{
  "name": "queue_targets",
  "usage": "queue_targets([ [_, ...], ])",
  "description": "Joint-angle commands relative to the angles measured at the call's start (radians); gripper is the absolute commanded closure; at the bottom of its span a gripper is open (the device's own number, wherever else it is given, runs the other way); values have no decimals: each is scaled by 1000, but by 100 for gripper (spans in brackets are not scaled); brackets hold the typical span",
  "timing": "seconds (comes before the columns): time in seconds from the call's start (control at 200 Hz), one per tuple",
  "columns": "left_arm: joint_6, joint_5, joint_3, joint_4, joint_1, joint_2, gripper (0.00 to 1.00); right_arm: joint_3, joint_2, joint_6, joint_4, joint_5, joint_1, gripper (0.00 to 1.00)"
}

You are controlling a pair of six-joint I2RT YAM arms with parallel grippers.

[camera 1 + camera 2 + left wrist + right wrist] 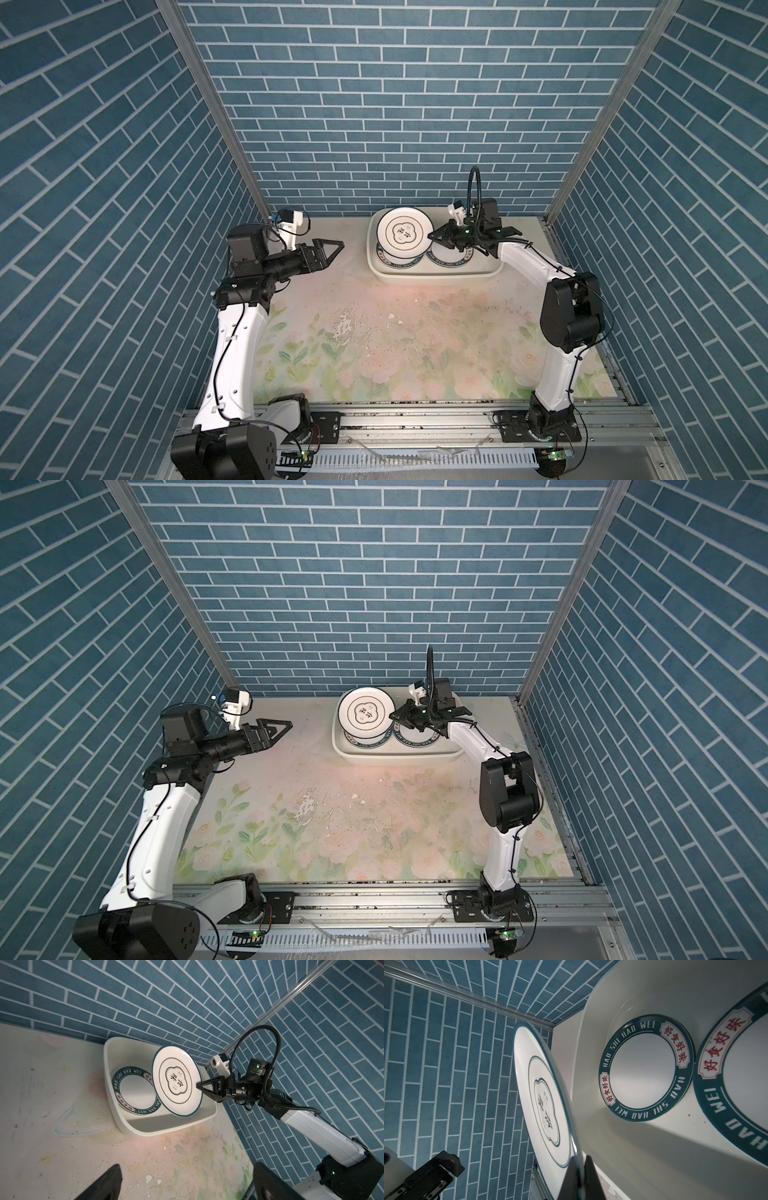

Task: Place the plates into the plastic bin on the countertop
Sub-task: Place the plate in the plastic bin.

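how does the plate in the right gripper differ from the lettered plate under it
Pose: the held plate hangs tilted over the bin, pinched at its rim by the right gripper; the lettered plate lies flat on the bin floor. Look: the held plate has a thin dark rim line and a cloud-shaped centre emblem; the lettered plate has a broad teal lettered band and a plain centre. Both are round and white.

One plate (404,236) hangs above two plates (641,1068) in bin (436,278).

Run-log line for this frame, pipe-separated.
right gripper: shut on cloud-emblem plate, tilted over plastic bin | left gripper: open, empty | two lettered-rim plates flat in bin
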Motion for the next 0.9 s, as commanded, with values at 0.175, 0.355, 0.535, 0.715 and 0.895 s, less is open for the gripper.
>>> queue_targets([
  [0.175, 67, 7, 3, -24, -46, 8, 0, 71, -4, -74, -43, -20, -55, 100],
  [0.355, 73, 6, -6, -28, -47, -5, 0, 104, -11, -131, -120, -1, -97, 100],
  [0.535, 41, 6, -31, -2, -47, -11, 0, 89, -35, -145, -146, 21, -144, 100],
  [0.715, 36, 10, -35, -2, -46, -10, 0, 33, -50, -152, -156, 40, -189, 100],
  [0.895, 38, 17, -6, -3, -47, 32, 0, 14, -35, -189, -199, 79, -224, 100],
])
